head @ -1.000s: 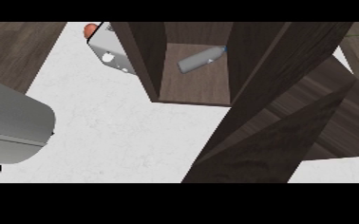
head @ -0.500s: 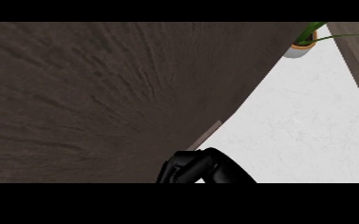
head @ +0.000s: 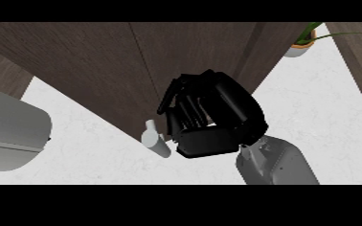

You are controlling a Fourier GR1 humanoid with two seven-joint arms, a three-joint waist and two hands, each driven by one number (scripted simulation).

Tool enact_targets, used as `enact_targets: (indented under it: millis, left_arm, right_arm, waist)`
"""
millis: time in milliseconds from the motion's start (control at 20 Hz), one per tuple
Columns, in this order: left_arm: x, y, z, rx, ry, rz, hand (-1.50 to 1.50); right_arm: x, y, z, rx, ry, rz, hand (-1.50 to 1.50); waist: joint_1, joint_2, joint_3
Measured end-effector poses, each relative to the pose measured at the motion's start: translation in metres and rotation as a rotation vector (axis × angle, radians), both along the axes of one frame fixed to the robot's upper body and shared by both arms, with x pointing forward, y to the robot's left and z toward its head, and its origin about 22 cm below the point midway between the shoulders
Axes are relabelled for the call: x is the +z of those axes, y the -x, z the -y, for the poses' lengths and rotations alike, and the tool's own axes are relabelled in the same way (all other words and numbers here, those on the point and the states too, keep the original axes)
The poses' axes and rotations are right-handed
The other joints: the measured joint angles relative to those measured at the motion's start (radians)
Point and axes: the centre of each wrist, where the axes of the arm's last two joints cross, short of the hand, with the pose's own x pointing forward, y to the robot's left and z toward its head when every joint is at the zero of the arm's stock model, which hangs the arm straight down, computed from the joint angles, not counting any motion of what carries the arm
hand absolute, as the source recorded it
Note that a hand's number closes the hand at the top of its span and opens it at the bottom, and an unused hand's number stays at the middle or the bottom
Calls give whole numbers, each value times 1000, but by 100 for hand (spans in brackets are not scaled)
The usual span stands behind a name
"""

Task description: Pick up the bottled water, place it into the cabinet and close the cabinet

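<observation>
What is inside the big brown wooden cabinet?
You can't see inside. The dark brown wooden cabinet shows only its outside panels, with a pale handle at its lower corner. The black right hand is against it. The bottled water isn't visible.

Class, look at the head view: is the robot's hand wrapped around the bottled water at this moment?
No. The right hand lies against the dark wooden cabinet beside its pale handle, and no bottle shows anywhere in the view.
</observation>
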Motion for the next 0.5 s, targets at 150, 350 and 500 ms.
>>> enact_targets:
  millis: [150, 350, 500]
  left_arm:
    - [4, 6, -1, 3, 0, 8, -150]
    - [5, 12, -7, 4, 7, 9, -150]
    - [10, 18, -12, 10, 4, 6, -150]
  right_arm:
    - [2, -27, 5, -3, -4, -10, 150]
    - [-2, -60, 20, 9, 3, -18, 150]
    - [-3, -73, 20, 41, 21, -18, 150]
  waist:
    - [-3, -1, 0]
    - [-5, -2, 0]
    - [-9, -8, 3]
